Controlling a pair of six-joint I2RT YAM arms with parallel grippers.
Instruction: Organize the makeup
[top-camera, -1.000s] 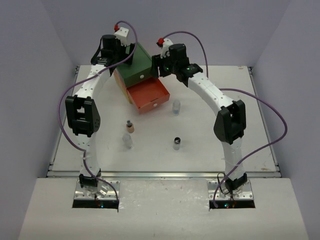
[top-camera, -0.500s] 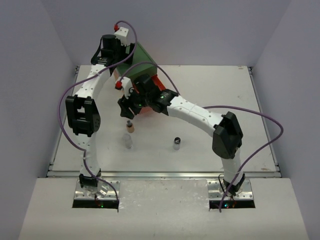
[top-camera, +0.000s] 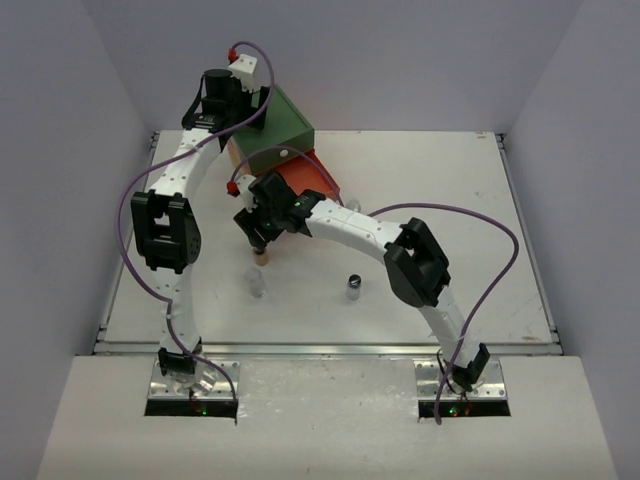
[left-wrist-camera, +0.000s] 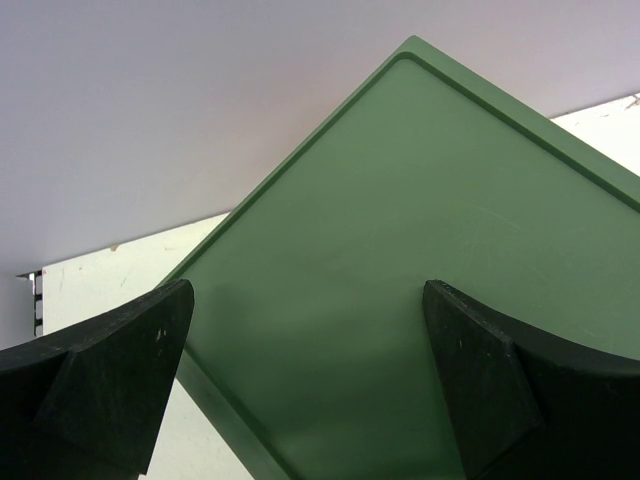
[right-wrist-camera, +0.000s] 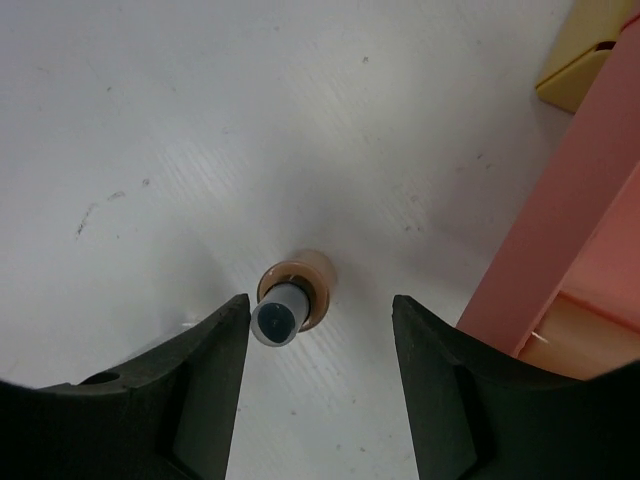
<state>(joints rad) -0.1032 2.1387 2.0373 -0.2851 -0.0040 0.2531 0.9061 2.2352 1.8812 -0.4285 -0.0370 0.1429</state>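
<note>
A tan capped bottle (top-camera: 260, 257) stands upright on the table, left of the centre. My right gripper (top-camera: 257, 236) hangs open just above it. In the right wrist view the bottle (right-wrist-camera: 300, 285) and its grey cap lie between the open fingers, close to the left fingertip (right-wrist-camera: 225, 330), with the gripper (right-wrist-camera: 320, 315) not touching it. A small clear jar (top-camera: 257, 283) stands just in front of the bottle. A black-capped jar (top-camera: 353, 286) stands to the right. My left gripper (top-camera: 232, 108) is open and empty over the drawer chest's green top (left-wrist-camera: 400, 250). No palettes show.
The drawer chest (top-camera: 285, 122) stands at the back, turned at an angle, with its orange drawer (top-camera: 312, 178) pulled open. The drawer's side (right-wrist-camera: 560, 230) and a yellow corner (right-wrist-camera: 590, 50) lie close to the right of my right gripper. Purple walls enclose the table.
My right arm has swung from the right of the chest to the left and down over the tan bottle. The left arm has not moved.
</note>
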